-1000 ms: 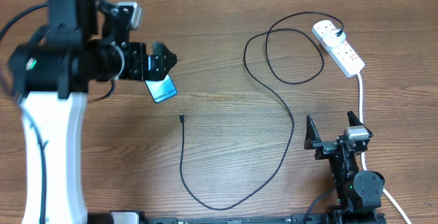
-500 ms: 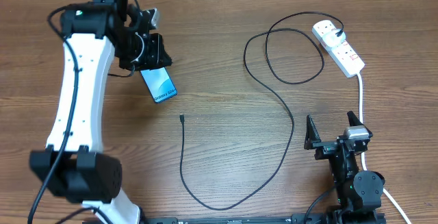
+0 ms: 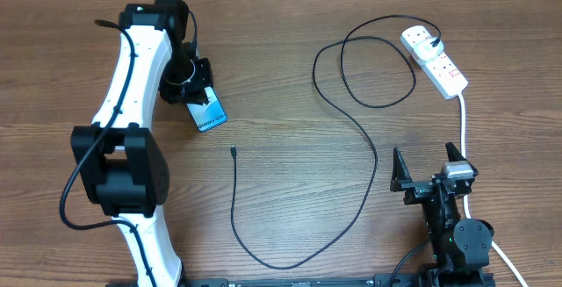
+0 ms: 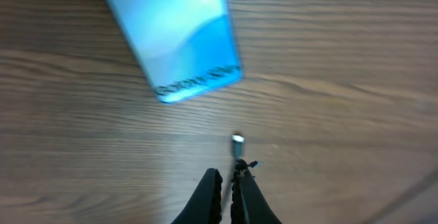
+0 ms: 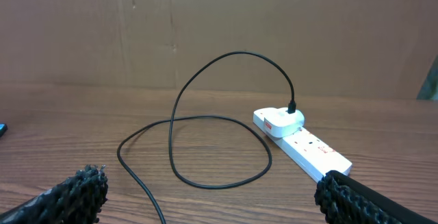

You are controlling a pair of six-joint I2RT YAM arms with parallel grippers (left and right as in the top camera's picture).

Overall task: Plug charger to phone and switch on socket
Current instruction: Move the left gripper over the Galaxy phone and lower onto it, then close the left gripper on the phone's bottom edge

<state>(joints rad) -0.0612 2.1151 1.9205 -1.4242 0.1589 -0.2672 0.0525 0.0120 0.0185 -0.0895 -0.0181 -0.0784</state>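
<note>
The phone [image 3: 209,114] lies flat on the wooden table, its light blue screen up; in the left wrist view the phone [image 4: 174,32] fills the top. My left gripper [image 3: 200,92] hovers over its far end, and the left gripper [image 4: 227,176] is shut with nothing held. The charger cable's connector tip [image 3: 234,151] lies loose on the table below the phone, and that tip [image 4: 237,140] shows just beyond my fingertips. The cable [image 3: 373,168] winds right to its plug [image 3: 421,39] in the socket [image 3: 439,62]. My right gripper [image 3: 426,160] stands open, facing the socket [image 5: 308,145].
The cable [image 5: 215,185] forms a wide loop on the table between my right gripper [image 5: 212,193] and the plug [image 5: 279,120]. A thick white cord [image 3: 463,120] runs from the socket down past the right arm. A brown cardboard wall stands behind the table.
My left gripper has gone from open to shut, and the left arm has swung round to reach over the phone's far end. Phone, cable and right arm have not moved.
</note>
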